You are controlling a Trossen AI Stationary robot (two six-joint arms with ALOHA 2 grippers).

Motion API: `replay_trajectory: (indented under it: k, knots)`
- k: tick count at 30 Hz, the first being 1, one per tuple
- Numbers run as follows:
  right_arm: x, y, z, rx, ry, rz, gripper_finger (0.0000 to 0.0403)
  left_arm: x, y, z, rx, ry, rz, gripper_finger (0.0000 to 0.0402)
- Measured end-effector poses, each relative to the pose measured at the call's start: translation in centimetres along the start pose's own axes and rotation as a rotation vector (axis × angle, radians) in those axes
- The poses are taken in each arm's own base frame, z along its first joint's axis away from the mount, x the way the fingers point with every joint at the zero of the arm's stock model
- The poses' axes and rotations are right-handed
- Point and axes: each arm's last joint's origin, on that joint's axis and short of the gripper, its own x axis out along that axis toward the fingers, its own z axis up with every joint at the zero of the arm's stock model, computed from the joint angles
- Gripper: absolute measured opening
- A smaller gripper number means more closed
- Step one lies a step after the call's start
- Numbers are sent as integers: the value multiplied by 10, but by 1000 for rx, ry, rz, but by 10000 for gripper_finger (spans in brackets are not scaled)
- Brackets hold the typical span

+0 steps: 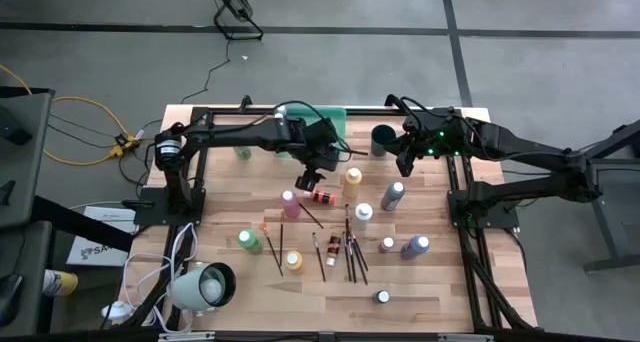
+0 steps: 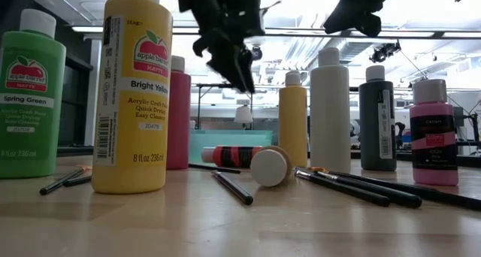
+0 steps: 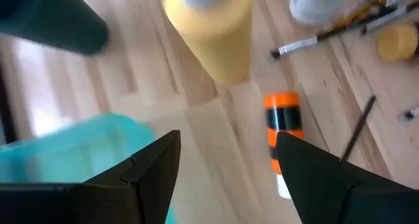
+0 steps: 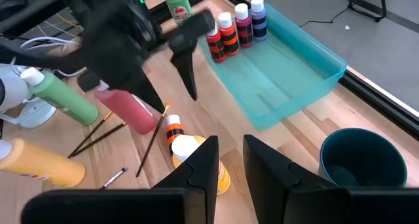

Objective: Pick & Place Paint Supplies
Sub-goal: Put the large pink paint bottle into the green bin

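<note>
An orange-and-black paint bottle (image 1: 322, 195) lies on its side on the table, white cap toward the left. My left gripper (image 3: 226, 142) hangs open just above and beside it, fingers slanting down, touching nothing; the low view shows it clear of the bottle (image 2: 233, 155). Yellow (image 1: 352, 177), pink (image 1: 290, 204), grey (image 1: 393, 194) and white (image 1: 362, 215) bottles stand around it. Several dark-handled brushes (image 1: 350, 252) lie nearer the front. My right gripper (image 4: 230, 145) waits raised near the dark cup (image 1: 383, 139), fingers a narrow gap apart and empty.
The translucent green tray (image 4: 308, 67) sits at the table's far side, with several bottles (image 4: 228, 31) standing at one end. A green bottle (image 1: 248, 240) and a yellow one (image 1: 293, 260) stand front left. A white lamp-like object (image 1: 205, 287) sits at the near left corner.
</note>
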Motion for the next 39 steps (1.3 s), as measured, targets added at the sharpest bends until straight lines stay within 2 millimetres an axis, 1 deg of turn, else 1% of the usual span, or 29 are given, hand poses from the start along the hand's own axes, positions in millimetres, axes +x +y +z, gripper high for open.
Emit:
replay_trajectory:
  k: [6, 11, 14, 19, 21, 25, 30, 33, 39]
  knots:
    - [0, 0, 0, 2, 4, -1, 64, -18, -2, 0, -16, 91, -70, 245]
    - [0, 0, 0, 2, 5, -1, 64, -46, -10, -6, -15, 233, -187, 245]
    - [0, 0, -1, -1, 9, -3, 64, -62, -19, -8, 1, 274, -247, 245]
    - [0, -1, -2, -4, 16, -5, 64, -83, -31, -8, 33, 263, -270, 245]
    - [0, -1, -2, -5, 17, -5, 64, -87, -35, -5, 42, 236, -280, 245]
    - [0, -1, -2, -5, 18, -6, 64, -84, -47, -2, 99, 246, -315, 245]
    - [0, -1, -2, -13, 24, -8, 64, -60, -65, -3, 154, 239, -361, 245]
    - [0, -1, -3, -25, 35, -8, 64, -54, -66, -3, 145, 222, -343, 245]
    - [0, -2, -5, -32, 60, -7, 64, -50, -66, -7, 129, 276, -295, 245]
